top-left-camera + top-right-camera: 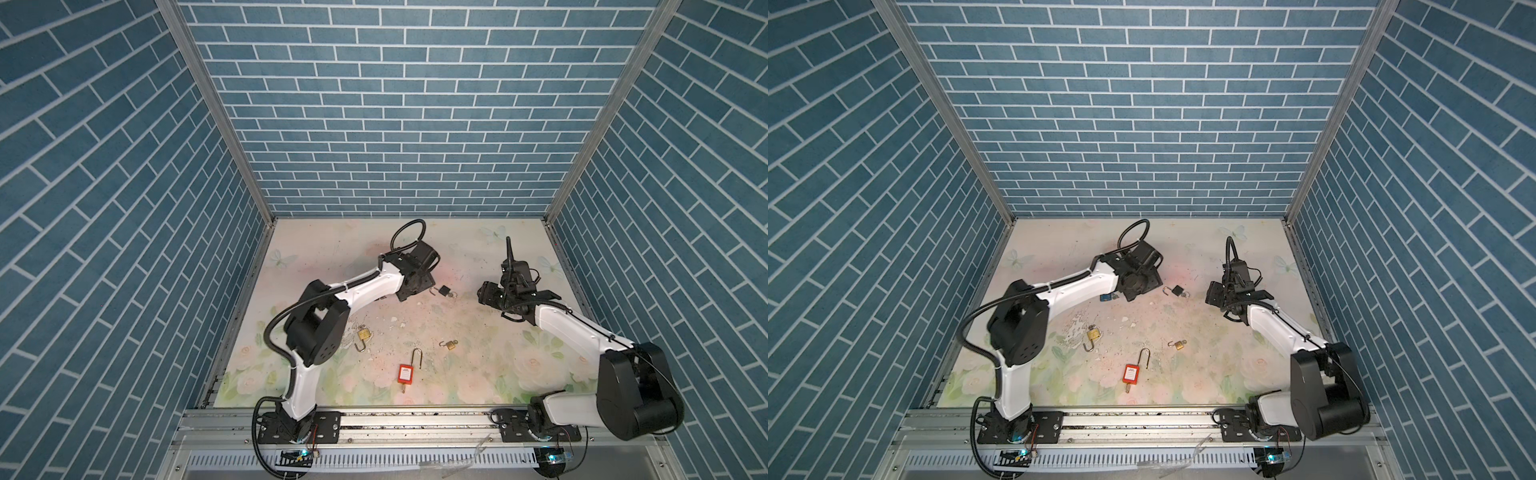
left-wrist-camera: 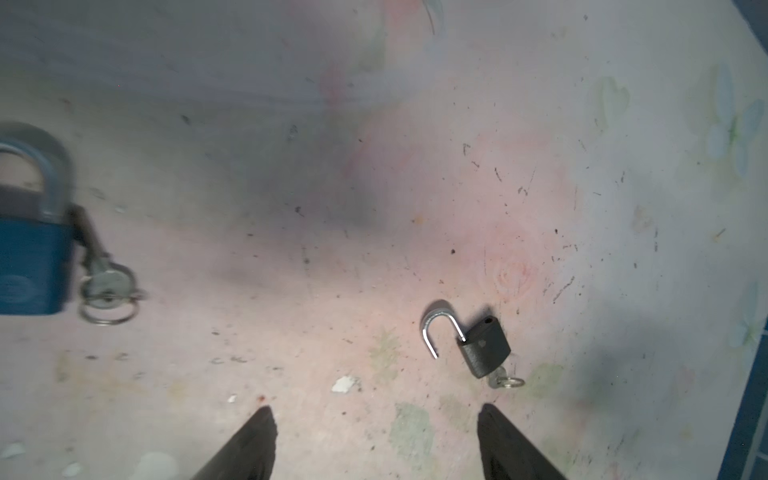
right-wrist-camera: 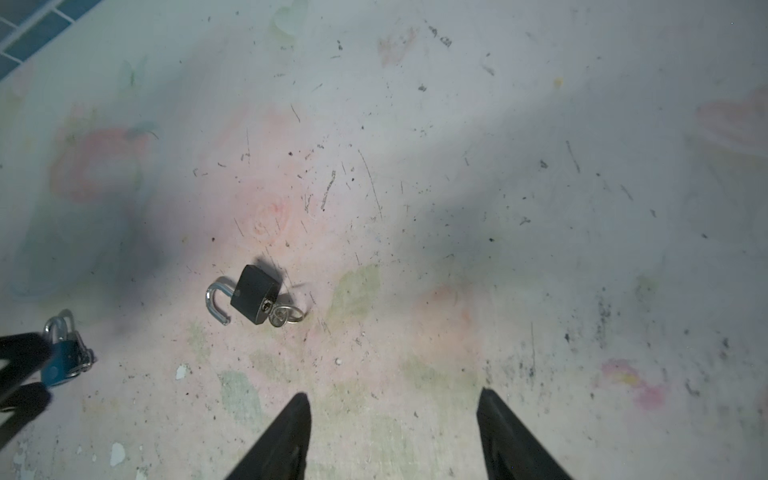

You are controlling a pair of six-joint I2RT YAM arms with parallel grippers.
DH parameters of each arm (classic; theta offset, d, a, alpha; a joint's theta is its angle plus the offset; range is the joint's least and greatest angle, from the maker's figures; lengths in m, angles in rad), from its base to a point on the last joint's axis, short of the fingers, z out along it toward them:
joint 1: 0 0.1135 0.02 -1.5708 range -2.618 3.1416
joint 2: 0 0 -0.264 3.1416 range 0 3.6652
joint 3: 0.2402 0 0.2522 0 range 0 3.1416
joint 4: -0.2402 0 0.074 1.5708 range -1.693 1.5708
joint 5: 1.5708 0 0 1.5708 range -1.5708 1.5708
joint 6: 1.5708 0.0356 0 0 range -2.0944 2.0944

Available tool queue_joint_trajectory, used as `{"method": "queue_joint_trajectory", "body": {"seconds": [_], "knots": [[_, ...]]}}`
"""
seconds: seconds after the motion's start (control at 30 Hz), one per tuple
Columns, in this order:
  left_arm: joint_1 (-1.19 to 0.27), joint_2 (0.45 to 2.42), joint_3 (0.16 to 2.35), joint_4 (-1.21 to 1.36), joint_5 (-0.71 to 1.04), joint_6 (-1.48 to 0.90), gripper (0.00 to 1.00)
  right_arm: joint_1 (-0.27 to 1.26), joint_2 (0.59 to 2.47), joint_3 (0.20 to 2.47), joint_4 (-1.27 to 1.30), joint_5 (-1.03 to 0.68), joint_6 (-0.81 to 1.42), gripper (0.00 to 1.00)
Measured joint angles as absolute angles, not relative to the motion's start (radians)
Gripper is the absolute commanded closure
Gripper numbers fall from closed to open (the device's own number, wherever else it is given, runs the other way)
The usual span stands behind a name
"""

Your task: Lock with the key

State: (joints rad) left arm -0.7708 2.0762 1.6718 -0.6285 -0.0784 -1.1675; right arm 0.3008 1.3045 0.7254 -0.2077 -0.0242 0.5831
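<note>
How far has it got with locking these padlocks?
Done, it seems: the blue padlock, shackle closed, though blurred. In hand: nothing; left gripper and right gripper are open and empty, flanking the black padlock, shackle open, key in. Left: that one, the big brass padlock, small brass padlock and red padlock, all open.

Three walls (image 1: 399,104) papered with a blue brick pattern, joined by grey metal corner posts (image 1: 219,112), stand around the bench (image 1: 478,249), whose pale cover with pink roses, green leaves and blue butterflies (image 1: 279,258) is scratched and stained, and a metal rail (image 1: 415,428) runs along its near edge.
</note>
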Motion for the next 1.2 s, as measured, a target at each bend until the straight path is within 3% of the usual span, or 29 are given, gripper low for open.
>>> {"method": "queue_joint_trajectory", "body": {"seconds": [0.3, 0.47, 0.7, 1.07, 1.2], "knots": [[-0.860, 2.413, 2.207, -0.878, -0.077, -1.331, 0.26, 0.301, 1.120, 0.577, -0.179, 0.015, 0.625, 0.35], [-0.868, 2.564, 2.406, -0.976, -0.110, -1.393, 0.36, 0.301, 1.088, 0.551, -0.155, 0.010, 0.625, 0.35], [-0.867, 2.618, 2.431, -0.992, -0.160, -1.413, 0.51, 0.301, 1.088, 0.551, -0.140, 0.003, 0.624, 0.36], [-0.865, 2.632, 2.445, -1.072, -0.256, -1.382, 0.51, 0.301, 1.090, 0.551, -0.113, -0.007, 0.624, 0.37], [-0.855, 2.582, 2.341, -1.102, -0.311, -1.341, 0.51, 0.301, 1.090, 0.551, -0.110, -0.011, 0.624, 0.38]]}}
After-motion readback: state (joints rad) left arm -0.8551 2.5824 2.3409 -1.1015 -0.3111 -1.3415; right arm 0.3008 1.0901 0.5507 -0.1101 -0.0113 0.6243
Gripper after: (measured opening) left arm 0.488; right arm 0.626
